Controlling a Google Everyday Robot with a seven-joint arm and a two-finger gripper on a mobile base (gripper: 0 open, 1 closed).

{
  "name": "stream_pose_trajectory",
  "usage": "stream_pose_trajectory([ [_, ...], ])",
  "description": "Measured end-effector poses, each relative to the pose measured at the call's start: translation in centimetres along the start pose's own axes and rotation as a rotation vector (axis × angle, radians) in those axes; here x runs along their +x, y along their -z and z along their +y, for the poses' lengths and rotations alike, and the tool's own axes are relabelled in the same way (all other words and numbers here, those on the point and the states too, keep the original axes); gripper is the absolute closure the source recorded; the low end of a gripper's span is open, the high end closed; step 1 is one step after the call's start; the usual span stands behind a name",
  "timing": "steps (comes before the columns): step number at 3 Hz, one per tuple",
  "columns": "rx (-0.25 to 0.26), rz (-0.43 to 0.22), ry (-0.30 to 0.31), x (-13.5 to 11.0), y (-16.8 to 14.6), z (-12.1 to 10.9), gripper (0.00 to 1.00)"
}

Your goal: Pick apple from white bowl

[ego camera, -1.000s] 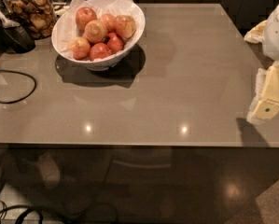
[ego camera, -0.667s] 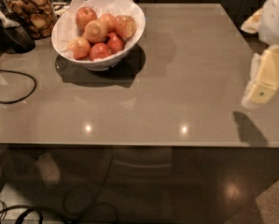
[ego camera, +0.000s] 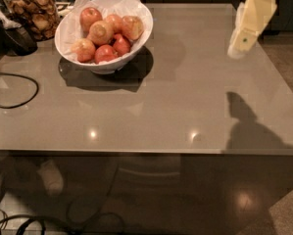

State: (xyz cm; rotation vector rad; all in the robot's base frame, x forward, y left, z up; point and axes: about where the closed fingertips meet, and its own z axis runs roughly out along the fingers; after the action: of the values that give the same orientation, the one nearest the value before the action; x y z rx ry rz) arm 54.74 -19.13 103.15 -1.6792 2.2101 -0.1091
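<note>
The white bowl (ego camera: 141,38) stands at the far left of the grey table, lined with crinkled white paper and holding several apples. The apple (ego camera: 132,27), pale yellow-tan with an orange-red blush, lies at the bowl's right side. A pale apple showing its stem dimple (ego camera: 101,32) lies in the middle, with smaller deep-red apples (ego camera: 120,44) in front. My gripper (ego camera: 239,45) hangs in the air above the table's far right, well to the right of the bowl, pointing down and holding nothing that I can see.
A glass jar of brown snacks (ego camera: 32,9) stands behind the bowl at the far left. A dark object (ego camera: 18,39) and a black cable (ego camera: 23,89) lie at the left edge. The table's front edge (ego camera: 136,152) runs across the middle of the view.
My gripper has risen and moved left and farther back over the table's right side. The bowl and apples have not moved.
</note>
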Motion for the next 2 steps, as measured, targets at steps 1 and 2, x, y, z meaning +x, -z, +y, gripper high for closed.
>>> stream_pose_trajectory([
  [1,0.072,-0.055,0.010,-1.85,1.84,-1.86,0.00],
  [2,0.072,-0.055,0.010,-1.85,1.84,-1.86,0.00],
])
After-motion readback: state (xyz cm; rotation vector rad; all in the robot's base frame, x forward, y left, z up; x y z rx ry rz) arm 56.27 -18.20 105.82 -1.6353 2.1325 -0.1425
